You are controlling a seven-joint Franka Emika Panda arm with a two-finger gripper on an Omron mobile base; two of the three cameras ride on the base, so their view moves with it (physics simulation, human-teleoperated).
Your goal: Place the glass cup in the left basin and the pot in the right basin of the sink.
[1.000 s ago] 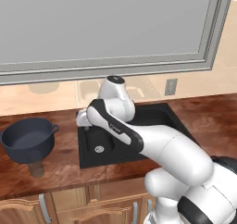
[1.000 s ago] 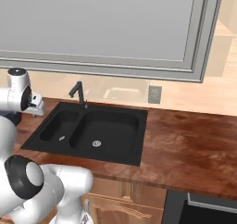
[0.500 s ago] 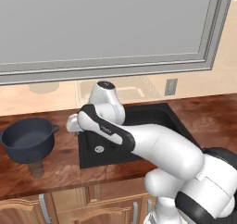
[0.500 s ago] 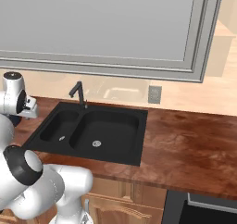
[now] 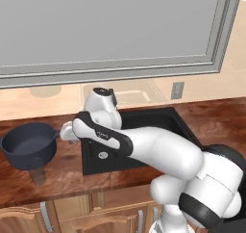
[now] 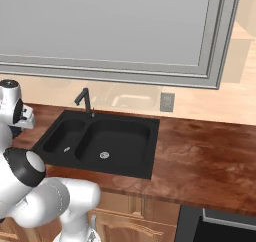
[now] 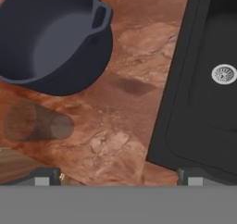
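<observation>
The pot (image 5: 28, 145) (image 7: 55, 38), wide, dark blue-grey and lidless, stands on the wooden counter left of the sink (image 5: 93, 162) (image 6: 145, 151). The glass cup (image 5: 38, 174) (image 7: 37, 123), a small smoky tumbler, stands just in front of the pot. My gripper (image 7: 118, 177) (image 5: 67, 132) hangs open and empty above the bare counter between the pot and the sink's left rim, fingertips (image 7: 44, 177) far apart. The narrow left basin (image 6: 64, 136) (image 7: 213, 107) and the wider right basin (image 6: 117, 142) each show a silver drain. My arm hides much of the sink in the left base view.
A slim black faucet (image 6: 85, 101) rises behind the sink's divider. A wall outlet (image 6: 167, 102) and a large window frame lie behind the counter. Wooden counter (image 6: 200, 151) stretches right of the sink, with cabinet doors (image 5: 115, 217) below the front edge.
The arm has swung left, carrying the open gripper from over the sink's left side to the counter beside the pot. Pot and cup have not moved.
</observation>
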